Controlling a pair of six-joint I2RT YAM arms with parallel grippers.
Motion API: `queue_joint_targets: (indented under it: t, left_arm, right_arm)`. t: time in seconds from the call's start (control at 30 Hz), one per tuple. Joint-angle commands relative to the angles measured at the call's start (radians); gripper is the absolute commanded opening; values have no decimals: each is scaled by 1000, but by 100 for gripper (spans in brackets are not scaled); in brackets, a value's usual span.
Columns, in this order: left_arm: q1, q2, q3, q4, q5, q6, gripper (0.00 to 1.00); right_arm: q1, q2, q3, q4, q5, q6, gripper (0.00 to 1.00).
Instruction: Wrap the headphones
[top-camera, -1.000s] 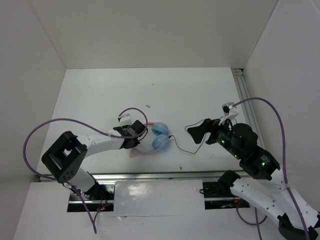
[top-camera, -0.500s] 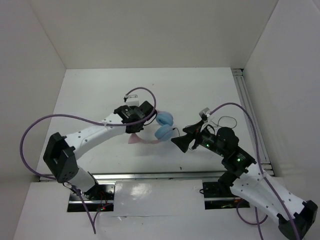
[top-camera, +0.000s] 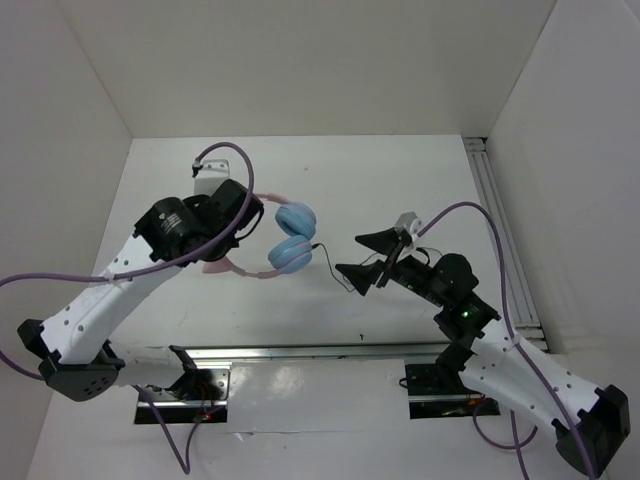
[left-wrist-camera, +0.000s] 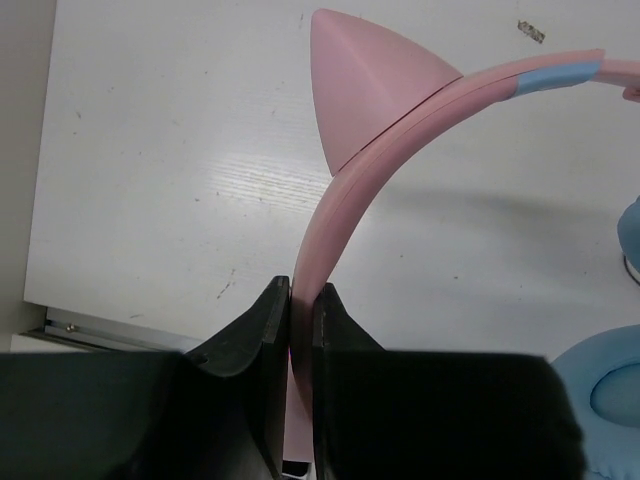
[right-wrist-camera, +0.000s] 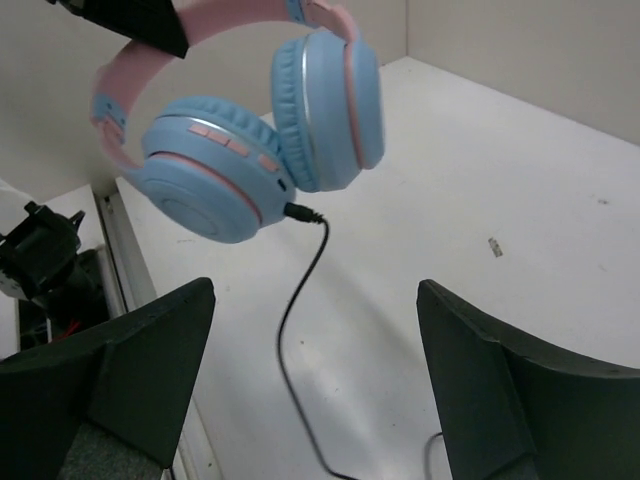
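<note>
**A:** Left gripper first. What has it got?

**B:** It is clamped on the pink headband. The two black fingers press the band from either side, on the near side of the cat ear.

**A:** And the right gripper?

**B:** Spread wide, holding nothing. In its own camera one finger sits at each lower corner, and the thin black cord hangs down through the gap between them, touching neither as far as I can see.

**A:** Where are the headphones themselves?

**B:** Lifted off the white table, hanging from the left gripper's grasp, left of the table's middle. The two light blue ear cups lie close together. In the overhead view one is above the other, just right of the left arm's wrist.

**A:** And the cord's run?

**B:** It plugs into the lower cup, drops, and curves toward the right gripper. That gripper points at the cups from the right, a little apart from them. The cord's far end I cannot follow.

**A:** Beyond that?

**B:** White walls behind the table and at both sides.
</note>
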Motion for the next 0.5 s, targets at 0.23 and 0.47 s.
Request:
queue_joint_targets:
  t: [0.23,0.47]
  left_arm:
    - [4,-54,120,8,73,49,0]
    - [4,-32,131,55,102,70,0]
  right_arm:
    - [78,195,10,183,43,-75,81]
    - [135,235,45,193,62,-85,81]
